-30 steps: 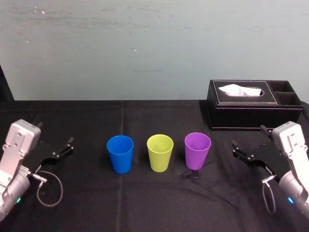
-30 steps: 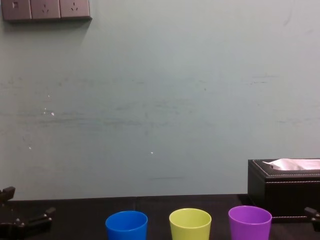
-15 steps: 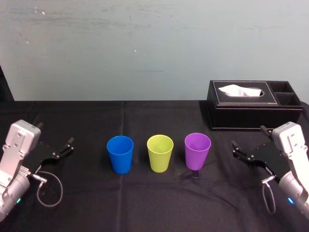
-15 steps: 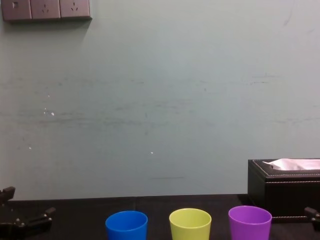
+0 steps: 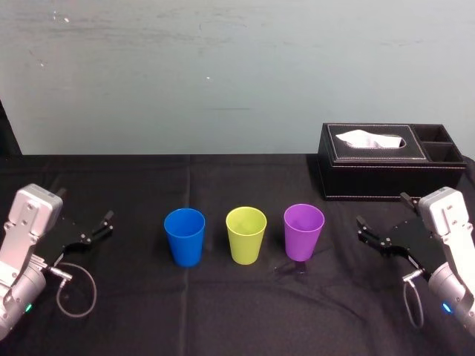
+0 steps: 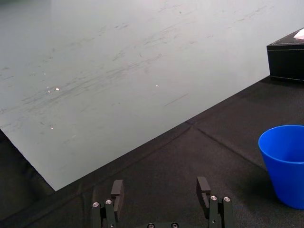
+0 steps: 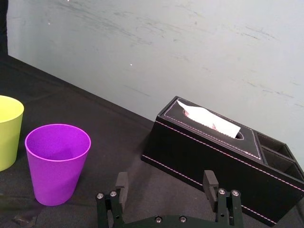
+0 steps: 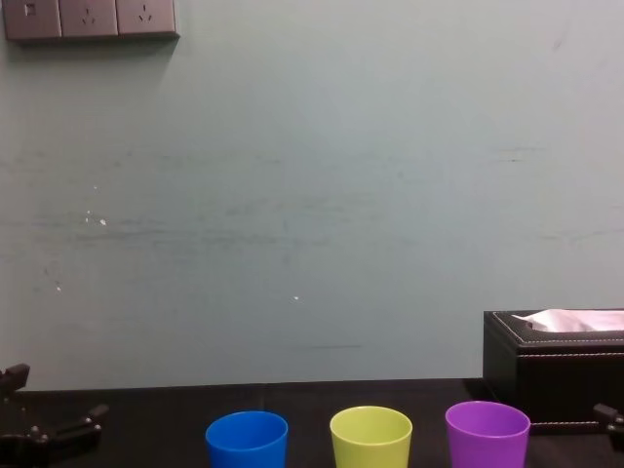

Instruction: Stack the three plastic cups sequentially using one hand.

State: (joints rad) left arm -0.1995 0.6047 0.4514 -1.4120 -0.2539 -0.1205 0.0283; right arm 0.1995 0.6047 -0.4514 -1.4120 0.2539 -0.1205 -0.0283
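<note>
The blue tapered plastic cup (image 5: 185,236), the yellow-green plastic cup (image 5: 246,234) and the purple plastic cup (image 5: 303,231) stand upright, apart, in a row on the black-clothed table (image 5: 223,311), mouths up, seemingly ready for nesting; the left gripper (image 6: 160,184) and right gripper (image 7: 164,179) flank them, jaws apart, empty.

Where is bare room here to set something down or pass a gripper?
Bare cloth lies in front of the cup row, behind it toward the wall, and between left gripper and blue cup. Narrow gaps separate it, the yellow-green cup and purple cup; tissue box and right gripper crowd the right.
</note>
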